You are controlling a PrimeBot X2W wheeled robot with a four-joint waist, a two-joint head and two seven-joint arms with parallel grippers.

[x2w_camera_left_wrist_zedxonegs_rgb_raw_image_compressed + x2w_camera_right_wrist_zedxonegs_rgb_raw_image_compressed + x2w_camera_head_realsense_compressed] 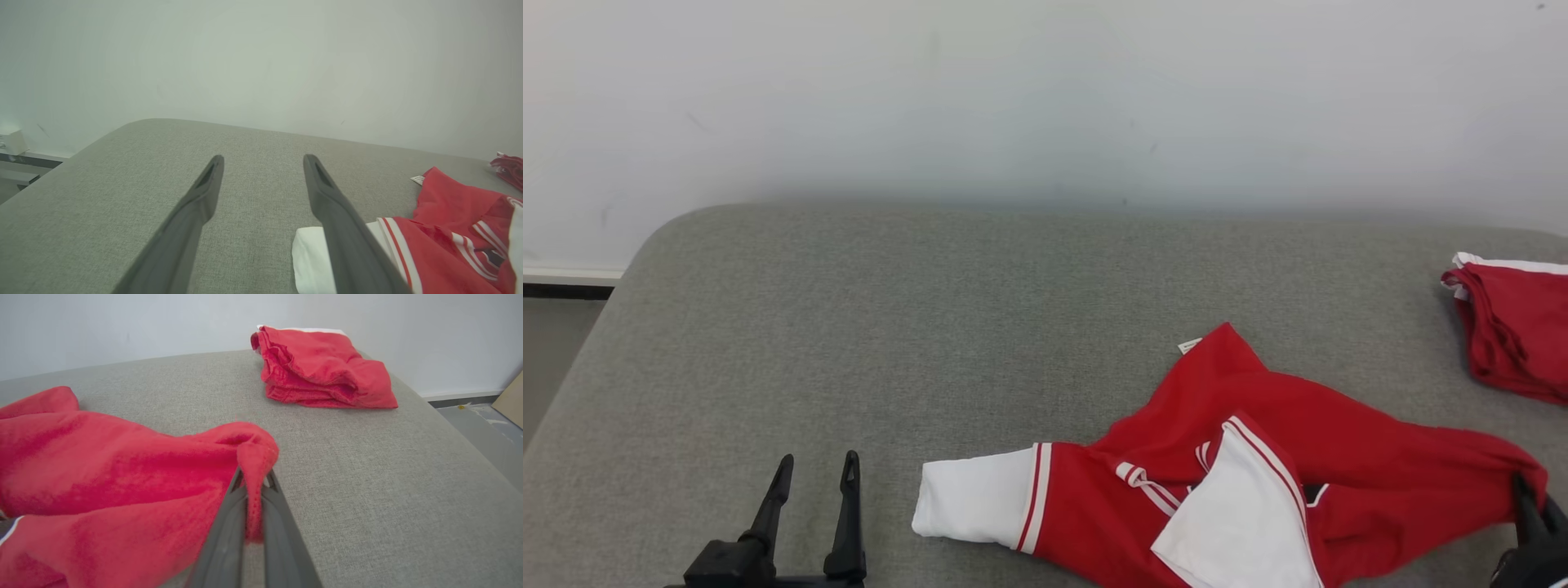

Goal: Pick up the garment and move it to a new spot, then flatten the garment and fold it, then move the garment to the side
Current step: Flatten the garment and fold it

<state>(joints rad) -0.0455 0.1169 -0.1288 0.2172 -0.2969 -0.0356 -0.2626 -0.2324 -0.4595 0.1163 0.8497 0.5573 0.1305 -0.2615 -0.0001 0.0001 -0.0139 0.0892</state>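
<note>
Your right gripper (1535, 494) is closed on the right-hand edge of the red garment (1258, 425). In the right wrist view a narrow fold of red cloth (102, 469) is pinched between the two dark fingers (229, 522), bunching into a small hump just above the fingertips of the gripper (253, 479).

Your left gripper (818, 461) is open, fingers spread wide, empty, well above the grey fabric-covered counter (849, 327). It is near the garment's left end but not touching it. In the left wrist view one of the gripper's (263, 159) fingers crosses in front of the white sleeve (310, 257), so you cannot judge the gap from there.

The garment lies crumpled on the near right part of the counter. Its white sleeve (972, 498), edged with red and white stripes, points left towards your left gripper. A white panel (1241, 523) with the same trim is folded over the middle, and a small white label (1189, 345) sticks out at the far tip.

A second red garment (1515, 327), folded in a stack with a white edge, sits at the far right of the counter, well apart from the one you are holding. Behind the counter is a plain pale wall (1045, 98).
</note>
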